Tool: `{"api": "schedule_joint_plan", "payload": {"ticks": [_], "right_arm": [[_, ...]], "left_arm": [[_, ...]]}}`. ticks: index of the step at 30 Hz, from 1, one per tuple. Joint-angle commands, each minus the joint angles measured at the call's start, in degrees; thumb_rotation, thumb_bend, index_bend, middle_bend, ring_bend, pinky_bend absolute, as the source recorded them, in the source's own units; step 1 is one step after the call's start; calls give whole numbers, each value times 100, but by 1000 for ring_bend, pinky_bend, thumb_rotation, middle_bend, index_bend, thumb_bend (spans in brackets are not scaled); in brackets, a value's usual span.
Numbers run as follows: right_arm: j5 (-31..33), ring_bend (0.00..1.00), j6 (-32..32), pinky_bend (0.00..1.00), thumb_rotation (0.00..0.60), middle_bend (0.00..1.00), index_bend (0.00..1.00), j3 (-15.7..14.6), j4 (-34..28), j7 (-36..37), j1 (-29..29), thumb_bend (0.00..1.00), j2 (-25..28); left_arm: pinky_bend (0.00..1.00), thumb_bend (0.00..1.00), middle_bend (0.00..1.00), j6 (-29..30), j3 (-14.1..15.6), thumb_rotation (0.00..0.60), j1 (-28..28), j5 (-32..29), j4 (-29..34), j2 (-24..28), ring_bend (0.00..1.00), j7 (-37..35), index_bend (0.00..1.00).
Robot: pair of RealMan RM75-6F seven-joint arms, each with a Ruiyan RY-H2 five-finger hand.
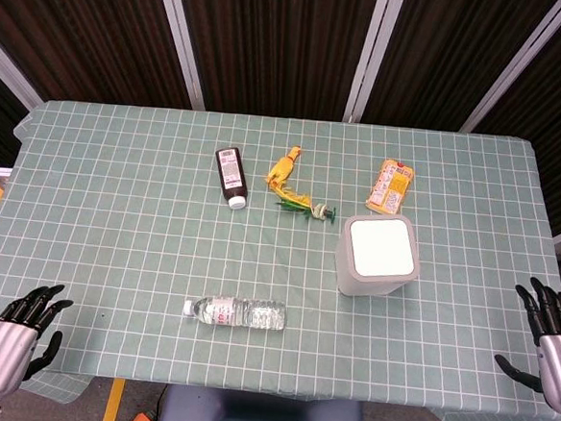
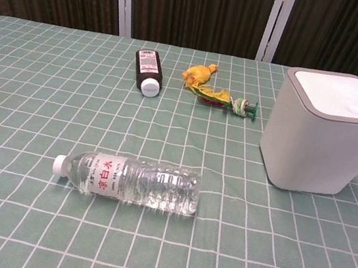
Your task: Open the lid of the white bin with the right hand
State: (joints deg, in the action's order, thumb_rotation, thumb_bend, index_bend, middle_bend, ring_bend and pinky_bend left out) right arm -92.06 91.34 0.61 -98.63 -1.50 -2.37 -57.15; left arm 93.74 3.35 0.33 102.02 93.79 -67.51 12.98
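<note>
**White bin right of centre — right robot hand the nearer one, nothing held**

Head view: the white bin (image 1: 378, 258) stands upright on the table (image 1: 116, 218), right of frame centre. The right robot hand (image 1: 553, 337) hovers at the lower right edge of the frame, off the table's corner, fingers spread, holding nothing. From it the bin lies up and to the left, well apart. The left robot hand (image 1: 16, 337) sits at the lower left, fingers loosely apart, also empty — much farther from the bin. Neither hand shows in the chest view.

Bin: squarish body with rounded corners, grey rim, flat white lid (image 2: 346, 95) lying flush and closed; no clear long axis. Small logo on the side seen in the chest view. The reach looks unobstructed; the water bottle (image 1: 235, 312) lies left of the path.
</note>
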Motion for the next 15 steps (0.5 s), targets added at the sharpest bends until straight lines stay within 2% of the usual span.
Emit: {"api": "schedule_joint_plan", "payload": {"ticks": [1, 12, 14, 15], "right_arm": [[-2, 0, -6, 72, 600, 0, 0, -3, -1, -1, 3, 204, 2], [-280, 6, 158, 87, 600, 9, 0, -46, 172, 72, -12, 205, -63], [-330, 95, 246, 124, 600, 107, 0, -40, 201, 35, -37, 205, -121], [-386, 192, 314, 162, 600, 194, 0, -32, 227, -2, -49, 205, -160]], "left_arm": [[324, 503, 158, 3, 3, 600, 2, 5, -1, 1, 162, -5, 280], [323, 504, 157, -6, -16, 600, -21, 6, 1, 6, 163, -41, 281], [324, 504, 158, -17, -10, 600, -23, 2, 2, 12, 163, -48, 280], [323, 504, 158, -8, -4, 600, -18, 7, 4, 16, 163, -59, 280]]}}
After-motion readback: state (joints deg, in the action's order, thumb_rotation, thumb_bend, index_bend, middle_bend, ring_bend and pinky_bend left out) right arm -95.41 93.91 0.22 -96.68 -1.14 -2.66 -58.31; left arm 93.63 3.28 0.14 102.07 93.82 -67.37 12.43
